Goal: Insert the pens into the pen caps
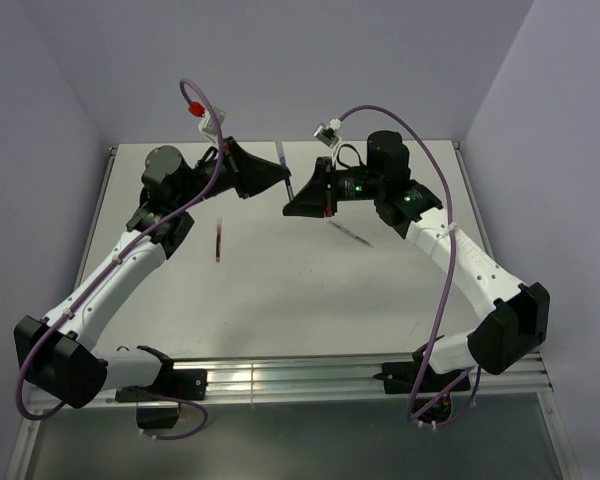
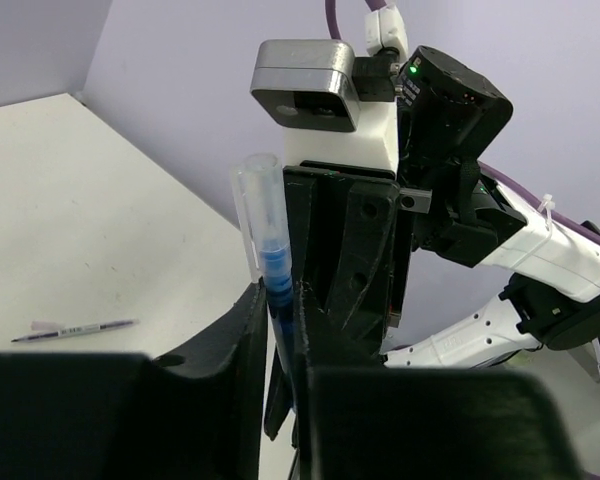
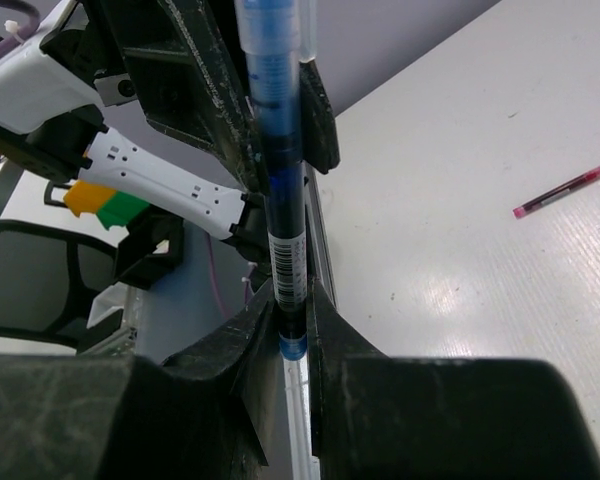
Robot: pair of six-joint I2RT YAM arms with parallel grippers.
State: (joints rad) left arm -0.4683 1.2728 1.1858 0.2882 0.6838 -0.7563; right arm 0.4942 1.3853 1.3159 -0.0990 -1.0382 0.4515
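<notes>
holding the blue pen (image 3: 285, 200) up off the table (image 1: 280, 310), between the two arms, above the far half of the white surface. pinching its barrel with the right gripper (image 3: 292, 318), pressing both fingers (image 3: 250, 330) tight against the dark stretch right beside the white barcode label (image 3: 288, 252). clamping the same pen with the left gripper (image 2: 278, 335) as well, squeezing both of its fingers onto the dark blue stretch just under the clear pen cap (image 2: 253, 205). facing the two grippers tip to tip, just beside each other along the pen, the left one reaching in from the left and the right one from the right.

standing the pen steeply in both wrist views, cap end uppermost. carrying the cap over the pen's upper end, with the bright blue section showing through its clear wall. being unable to tell from these views whether the cap is seated all the way. showing in the top view only as a thin dark line running from the meeting fingertips toward the far edge of the table.

leaving the red pen (image 1: 218, 241) lying flat on the table near the left arm, well apart from both grippers, running roughly near to far. leaving the pale clear-grey pen (image 1: 352, 234) lying flat and slanted on the table just beside the right arm. being too small here to tell whether either of these two is wearing a cap.
</notes>
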